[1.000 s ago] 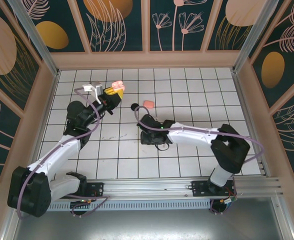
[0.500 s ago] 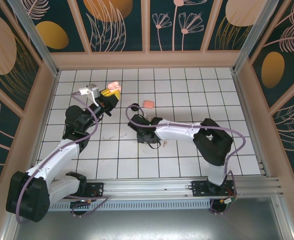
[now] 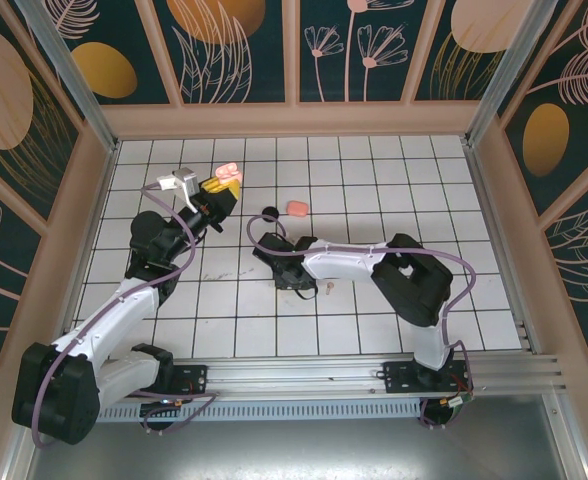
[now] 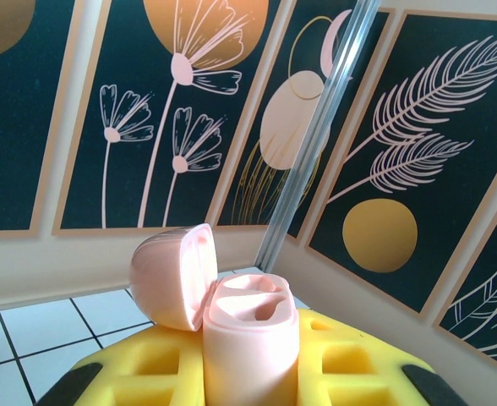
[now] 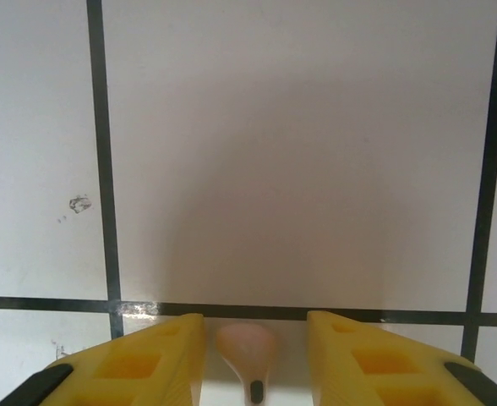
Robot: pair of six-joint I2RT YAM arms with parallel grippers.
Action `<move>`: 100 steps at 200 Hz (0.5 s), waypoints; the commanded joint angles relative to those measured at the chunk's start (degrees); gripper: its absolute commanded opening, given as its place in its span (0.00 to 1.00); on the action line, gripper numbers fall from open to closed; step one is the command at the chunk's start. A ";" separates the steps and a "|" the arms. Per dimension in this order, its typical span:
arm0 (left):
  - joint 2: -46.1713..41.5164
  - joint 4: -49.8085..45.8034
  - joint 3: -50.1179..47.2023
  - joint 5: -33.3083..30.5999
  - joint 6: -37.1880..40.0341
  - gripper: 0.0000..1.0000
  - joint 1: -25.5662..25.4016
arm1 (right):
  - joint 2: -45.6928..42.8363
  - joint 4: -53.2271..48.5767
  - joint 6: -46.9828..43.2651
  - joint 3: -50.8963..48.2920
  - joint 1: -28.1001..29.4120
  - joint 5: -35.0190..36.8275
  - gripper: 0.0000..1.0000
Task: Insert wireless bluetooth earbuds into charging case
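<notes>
**Q:** Earbud location and axis?
**A:** The pale peach earbud (image 5: 247, 351) lies on the tile floor (image 5: 299, 169) between the fingers of my right gripper (image 5: 254, 320). Its long axis runs 12 to 6 o'clock, with the head at 12 and the dark-tipped stem at 6.
**Q:** Jaw condition?
**A:** The right jaws are apart, straddling the earbud without contact. My left gripper (image 4: 248, 376) is clamped on the charging case (image 4: 248, 330), whose lid (image 4: 171, 275) is swung open toward 9 o'clock.

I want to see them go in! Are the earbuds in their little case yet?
Not yet. Done: the left gripper holds the charging case with its lid open, and both sockets look empty. In hand: the right gripper sits around a pale peach earbud on the tile, not yet pinching it. To do: grab it, carry it over, push it in, then its partner.
</notes>
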 commanded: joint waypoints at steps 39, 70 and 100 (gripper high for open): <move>-0.96 3.57 -0.80 0.32 -0.97 0.00 -0.02 | 1.51 -0.04 -0.26 1.27 -0.10 0.10 0.34; -0.78 3.75 -0.80 0.82 -1.16 0.00 -0.05 | 1.44 0.29 -0.36 1.17 -0.42 0.21 0.32; -0.70 3.67 -0.78 1.06 -1.26 0.00 -0.06 | 1.43 0.55 -0.67 1.38 -0.79 0.12 0.31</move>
